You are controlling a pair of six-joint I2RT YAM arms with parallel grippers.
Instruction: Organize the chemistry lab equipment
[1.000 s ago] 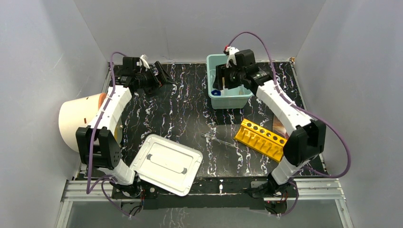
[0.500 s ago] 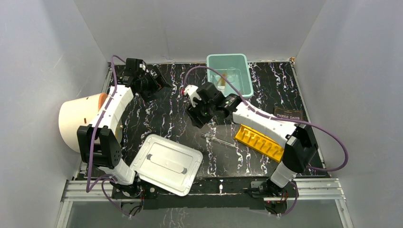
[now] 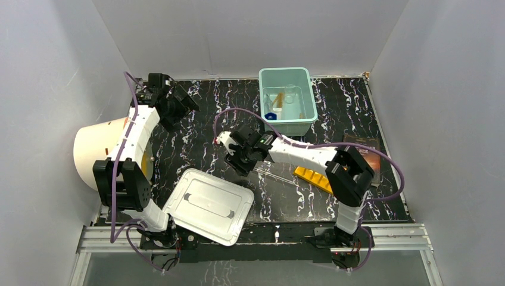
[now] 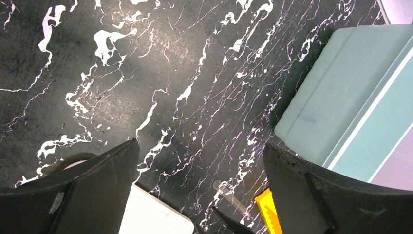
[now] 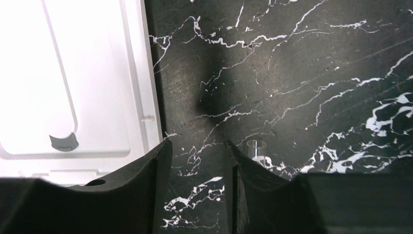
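Right arm's fingers (image 5: 146,195) hang low over the black marbled desk (image 3: 202,137), parted only a little and gripping nothing; bare desk shows in the gap. The thin glass rod (image 3: 275,176) lies flat on the desk. Its open end sits just outside the finger on the right of the wrist view, not between the pair. Seen from above, the rod's long axis runs away from those fingers, slanting toward the desk's near edge and pointing at the yellow holed rack (image 3: 311,176), which is partly hidden under the right arm. On the fingers' other side, close by, lies a white lid (image 5: 73,87). Left arm's fingers (image 4: 97,190) are spread wide and empty above the far left of the desk, well apart from the rod. Off to one side of them in their wrist view stands a teal bin (image 4: 336,92). The overhead view shows a blue cap (image 3: 270,116), a cork-brown stick (image 3: 278,97) and a clear beaker (image 3: 290,92) inside it.
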